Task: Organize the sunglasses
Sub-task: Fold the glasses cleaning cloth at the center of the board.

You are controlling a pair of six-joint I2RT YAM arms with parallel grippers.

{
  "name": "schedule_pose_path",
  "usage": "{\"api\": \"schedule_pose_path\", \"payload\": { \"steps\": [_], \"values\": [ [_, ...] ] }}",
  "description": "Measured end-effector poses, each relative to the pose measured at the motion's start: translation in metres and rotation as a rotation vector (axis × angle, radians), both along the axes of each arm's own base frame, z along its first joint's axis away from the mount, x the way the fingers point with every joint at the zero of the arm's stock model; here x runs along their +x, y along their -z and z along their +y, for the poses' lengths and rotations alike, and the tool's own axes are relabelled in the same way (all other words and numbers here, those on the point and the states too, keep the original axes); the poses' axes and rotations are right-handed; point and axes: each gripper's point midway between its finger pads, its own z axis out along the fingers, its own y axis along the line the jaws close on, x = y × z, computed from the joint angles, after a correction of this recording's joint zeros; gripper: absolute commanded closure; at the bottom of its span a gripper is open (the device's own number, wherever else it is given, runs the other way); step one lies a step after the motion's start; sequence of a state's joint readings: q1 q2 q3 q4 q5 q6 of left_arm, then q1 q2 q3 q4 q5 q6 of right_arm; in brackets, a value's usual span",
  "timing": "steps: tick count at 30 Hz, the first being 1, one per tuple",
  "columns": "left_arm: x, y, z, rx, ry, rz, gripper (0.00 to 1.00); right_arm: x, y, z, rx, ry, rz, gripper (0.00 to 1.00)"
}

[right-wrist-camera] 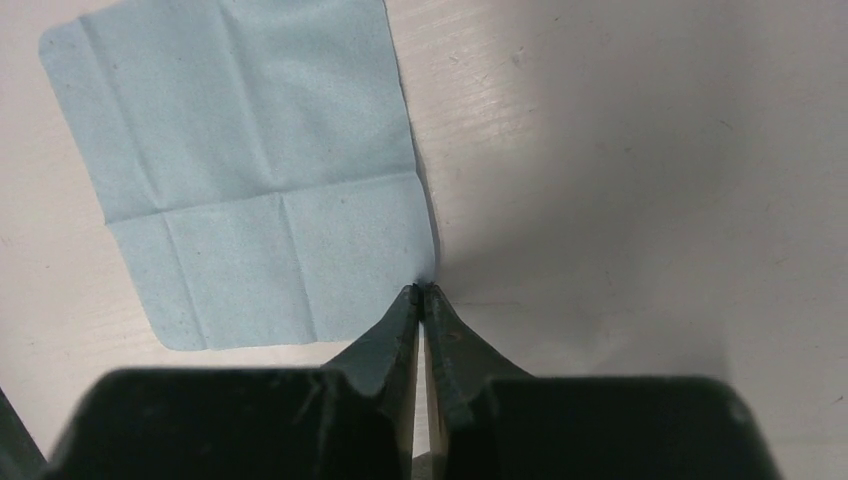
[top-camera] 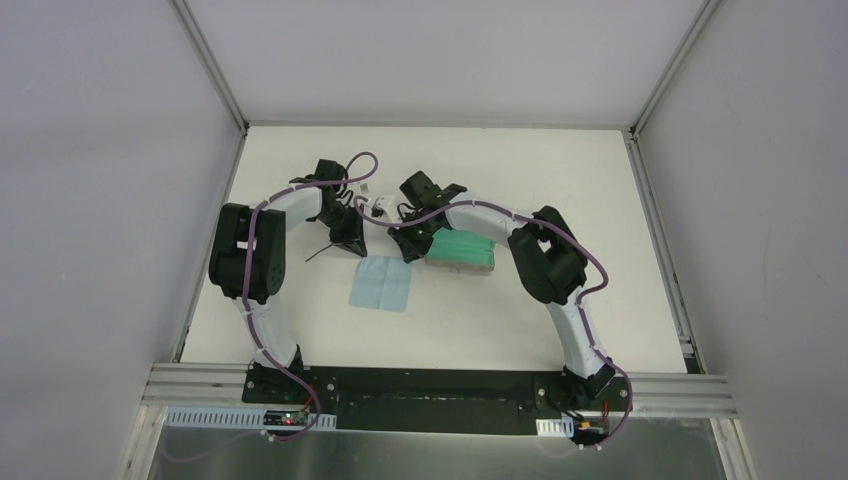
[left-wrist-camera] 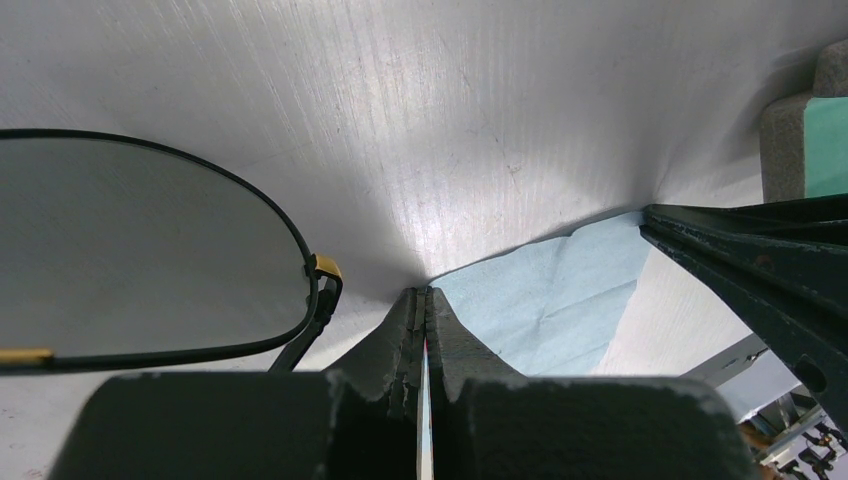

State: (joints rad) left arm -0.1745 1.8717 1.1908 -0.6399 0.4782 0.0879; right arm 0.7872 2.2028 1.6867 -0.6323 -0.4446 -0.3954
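Close beside the left jaws, at the left of the left wrist view, one lens of the sunglasses (left-wrist-camera: 150, 250) fills much of the picture. It is a large rounded lens of dark grey, ringed by a thin black wire rim. A small gold piece sits at the hinge and another on the lower rim at the far left. From the hinge a slender black arm drops away behind the housing of the jaws. In the top view a thin dark arm juts out from under the left arm's wrist, above the white bench (top-camera: 520, 170).

The left jaws are pressed together; whether they pinch any part of the frame I cannot tell. The right jaws are drawn together too, their tips meeting right at the edge of a creased light blue cloth (right-wrist-camera: 250, 180), which they seem to nip. A case (top-camera: 462, 252) with a teal lining lies on the bench just beside the right arm's wrist.
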Motion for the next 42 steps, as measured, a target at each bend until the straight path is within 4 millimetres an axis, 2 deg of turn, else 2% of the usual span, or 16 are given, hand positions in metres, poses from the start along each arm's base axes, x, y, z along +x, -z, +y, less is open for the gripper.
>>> {"api": "schedule_pose_path", "payload": {
  "steps": [1,10,22,33,38,42],
  "values": [
    [0.0,0.0,0.0,0.0,0.0,0.0,1.0,0.001,0.0,0.0,-0.002,0.002,-0.003,1.0],
    [-0.001,-0.001,-0.002,-0.01,0.003,0.003,1.0,0.001,-0.001,-0.003,-0.021,-0.001,-0.009,1.0],
    [-0.008,-0.012,-0.014,-0.088,0.023,0.038,1.0,-0.005,-0.004,-0.004,-0.025,-0.006,0.009,1.0],
    [-0.012,-0.022,-0.01,-0.094,0.018,0.042,1.0,-0.026,-0.029,0.006,0.016,-0.025,0.012,1.0],
    [-0.015,-0.029,-0.007,-0.093,0.028,0.025,1.0,-0.04,-0.026,0.002,0.005,-0.035,0.034,1.0],
    [-0.026,-0.028,-0.005,-0.091,0.038,0.052,1.0,-0.052,-0.022,0.001,-0.006,-0.05,0.055,1.0]
  ]
}}
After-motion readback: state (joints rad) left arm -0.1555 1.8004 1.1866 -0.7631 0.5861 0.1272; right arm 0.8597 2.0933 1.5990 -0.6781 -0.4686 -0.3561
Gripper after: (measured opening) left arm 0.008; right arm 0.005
